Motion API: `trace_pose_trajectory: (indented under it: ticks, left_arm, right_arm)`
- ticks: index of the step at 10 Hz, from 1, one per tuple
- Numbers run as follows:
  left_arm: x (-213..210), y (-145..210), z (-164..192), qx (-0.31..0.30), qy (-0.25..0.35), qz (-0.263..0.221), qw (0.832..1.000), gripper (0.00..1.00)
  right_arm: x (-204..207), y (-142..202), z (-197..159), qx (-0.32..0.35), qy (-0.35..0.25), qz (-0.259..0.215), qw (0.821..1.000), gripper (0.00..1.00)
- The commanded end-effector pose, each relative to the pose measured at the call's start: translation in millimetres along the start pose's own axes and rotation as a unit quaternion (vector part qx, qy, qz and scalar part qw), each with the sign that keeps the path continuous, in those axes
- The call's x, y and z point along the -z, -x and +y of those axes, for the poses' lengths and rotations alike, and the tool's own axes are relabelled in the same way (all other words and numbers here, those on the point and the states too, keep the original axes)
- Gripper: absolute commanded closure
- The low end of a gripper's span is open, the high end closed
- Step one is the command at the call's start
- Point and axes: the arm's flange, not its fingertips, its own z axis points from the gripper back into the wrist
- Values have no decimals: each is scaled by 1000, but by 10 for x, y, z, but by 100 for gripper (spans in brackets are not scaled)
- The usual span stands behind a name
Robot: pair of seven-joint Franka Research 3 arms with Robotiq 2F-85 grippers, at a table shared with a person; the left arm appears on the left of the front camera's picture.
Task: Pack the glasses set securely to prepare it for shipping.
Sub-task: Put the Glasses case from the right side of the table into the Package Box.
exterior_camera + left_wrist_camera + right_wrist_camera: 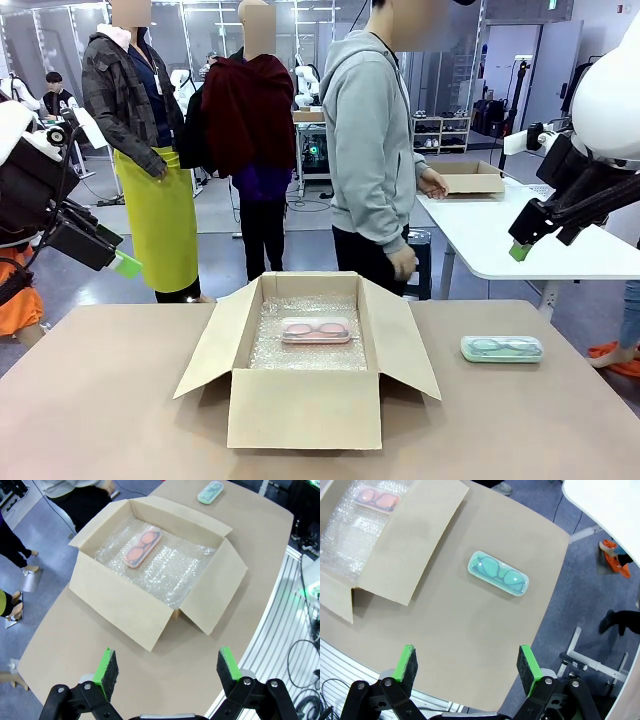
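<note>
The right jaws stand spread above the table edge. The mint green rounded-rectangular glasses case (498, 573) lies flat on the brown table (470, 625) at frame centre, well apart from them, with nothing between. The left jaws, also spread, hover before the open cardboard box (120, 605). The pale pink glasses case (142, 547) lies inside it on clear bubble wrap (170, 575), at upper centre; the box's near wall stands between.

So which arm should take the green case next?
Right, probably. The mint green case lies on the table to the robot's right of the cardboard box, and the open right gripper points toward it. The left gripper is on the box's other side.
</note>
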Motion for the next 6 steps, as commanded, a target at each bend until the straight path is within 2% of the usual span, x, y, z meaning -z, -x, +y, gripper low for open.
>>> trace_pose_trajectory:
  ticks: [1, 6]
  left_arm:
    - [-15, 3, 1, 2, 1, -4, 1000, 0]
    - [-15, 3, 1, 2, 1, -4, 1000, 0]
  right_arm:
    - [51, -110, -104, 15, -4, 7, 1000, 0]
    - [507, -450, -452, 29, -4, 54, 998, 0]
